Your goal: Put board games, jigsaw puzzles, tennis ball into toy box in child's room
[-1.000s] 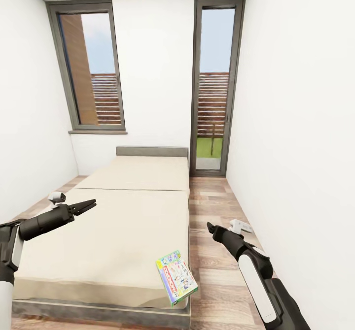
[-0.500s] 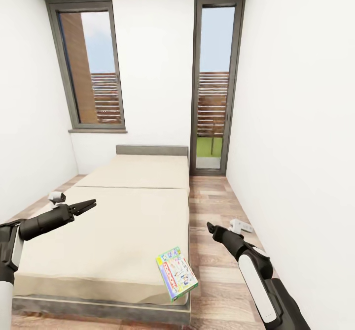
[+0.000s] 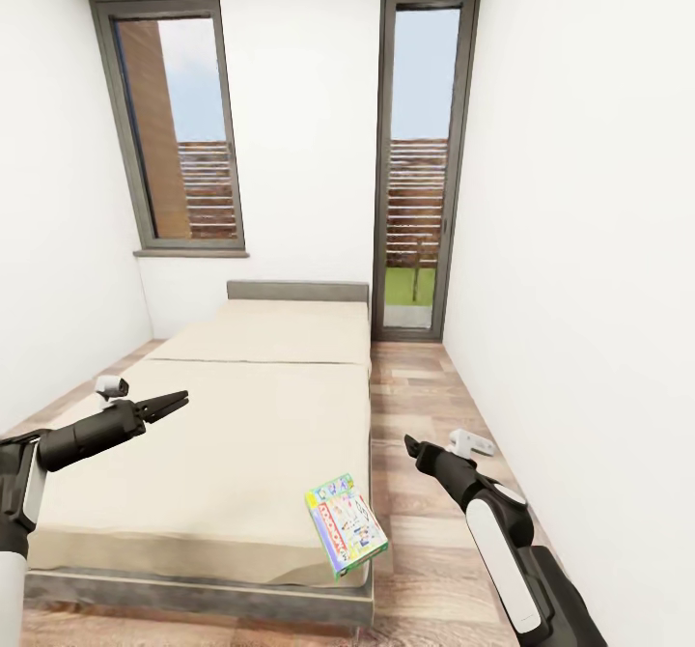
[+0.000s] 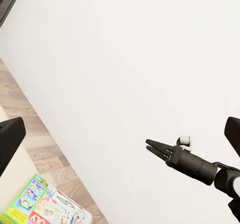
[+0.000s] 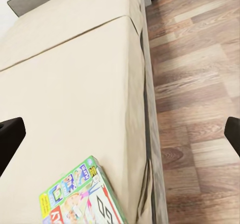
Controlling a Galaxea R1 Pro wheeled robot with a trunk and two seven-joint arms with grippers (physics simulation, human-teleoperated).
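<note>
Head view: the bed [image 3: 222,435] sits slightly higher in frame than a second ago, so the camera has shifted, not the objects. A green-edged board game [image 3: 346,524] lies at its near right corner. Left gripper [image 3: 177,401] open; right gripper [image 3: 409,443] apparently open; both empty, approach under way.

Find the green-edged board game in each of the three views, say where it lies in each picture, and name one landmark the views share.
Head view: the board game lies low and right of centre, on the near right corner of the bed.
Left wrist view: its printed lid shows in the bottom left corner.
Right wrist view: it sits at the bottom edge, left of centre.
Shared landmark: the beige mattress edge meeting the wooden floor.
</note>
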